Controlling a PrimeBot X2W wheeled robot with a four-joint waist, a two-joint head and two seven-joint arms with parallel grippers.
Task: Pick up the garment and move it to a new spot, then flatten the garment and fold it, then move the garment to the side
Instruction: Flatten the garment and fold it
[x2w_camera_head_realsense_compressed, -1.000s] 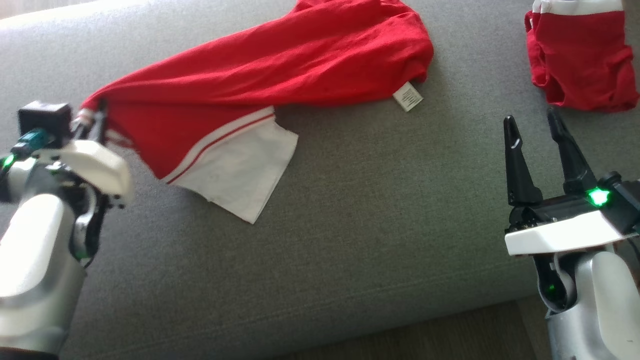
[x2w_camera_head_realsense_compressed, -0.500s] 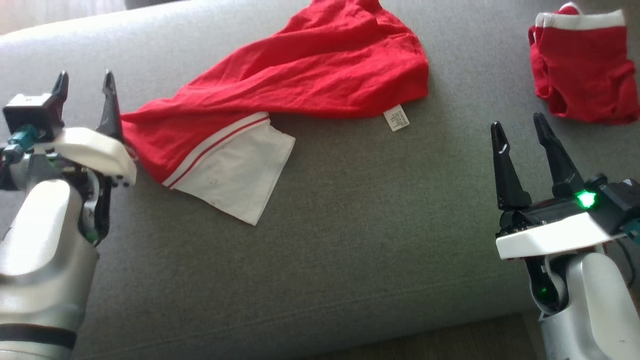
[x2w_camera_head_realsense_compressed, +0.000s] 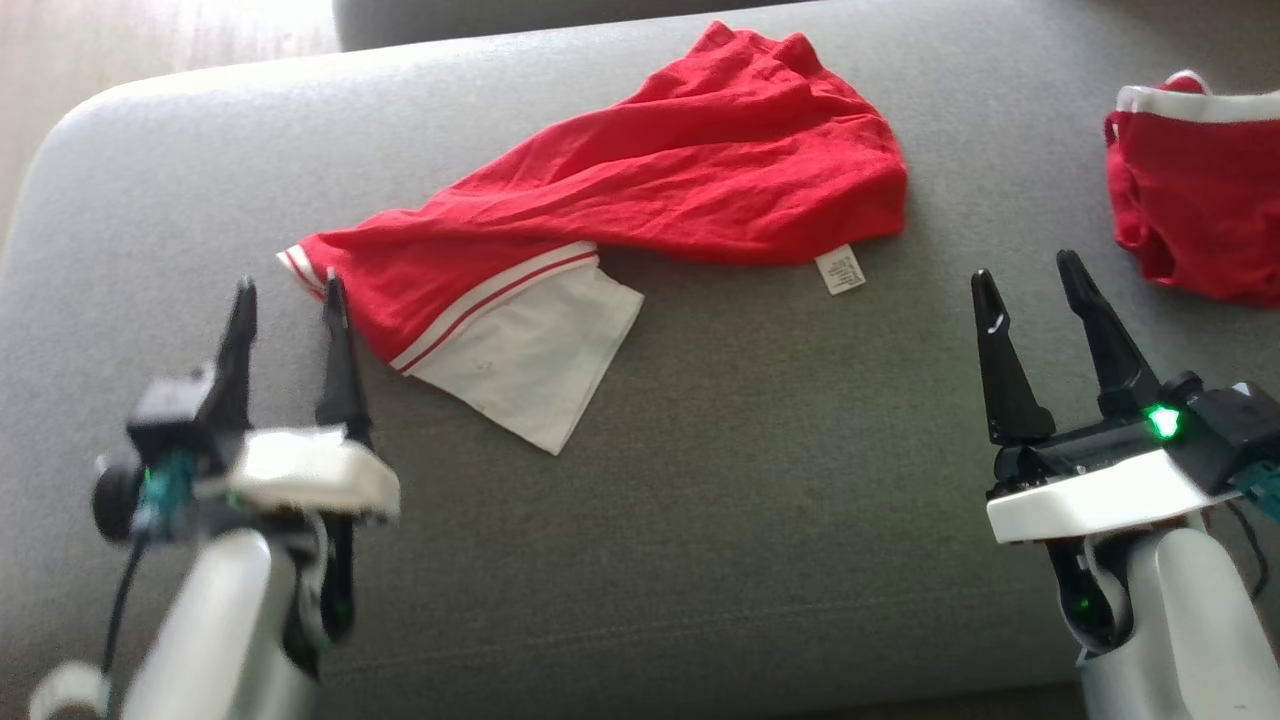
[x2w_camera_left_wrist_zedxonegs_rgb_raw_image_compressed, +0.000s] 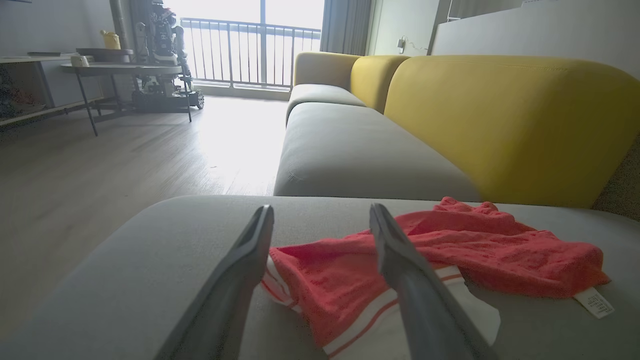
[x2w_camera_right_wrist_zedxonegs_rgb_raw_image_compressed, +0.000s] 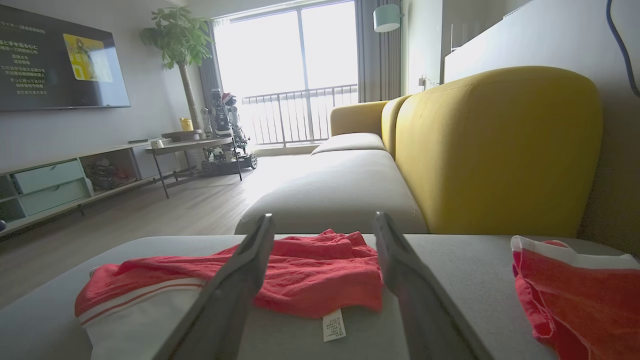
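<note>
1. Lying crumpled on the grey fabric sofa seat (x2w_camera_head_realsense_compressed: 700, 520), the red knit garment with a white panel and red-and-white striped trim (x2w_camera_head_realsense_compressed: 650, 190) runs on a slant. Its striped end sits near and to the robot's left, and its bunched red end is farther off and to the right.
2. It is far from flat. The red cloth is creased and twisted lengthwise, the white panel pokes out from under the near edge, and a small white care label (x2w_camera_head_realsense_compressed: 840, 270) sticks out near the right end.
3. The left gripper (x2w_camera_head_realsense_compressed: 288, 285) has its two dark fingers spread apart and holds nothing. The striped corner lies just beyond its right fingertip, and in the left wrist view that end (x2w_camera_left_wrist_zedxonegs_rgb_raw_image_compressed: 320, 280) sits straight ahead between the fingers.
4. The right gripper (x2w_camera_head_realsense_compressed: 1025, 268) is likewise spread and empty. It stands well apart from the garment, whose label end lies ahead and to its left.
5. Judging from this, the left arm is nearer and suits the striped end, while the right arm would have to reach in for the label end. Flattening probably means drawing those two ends apart along the slant.
6. Farther right on the seat, a second red garment with a white waistband (x2w_camera_head_realsense_compressed: 1200, 220) lies clear of the first. A mustard-yellow padded backrest (x2w_camera_left_wrist_zedxonegs_rgb_raw_image_compressed: 500, 115) rises behind.
</note>
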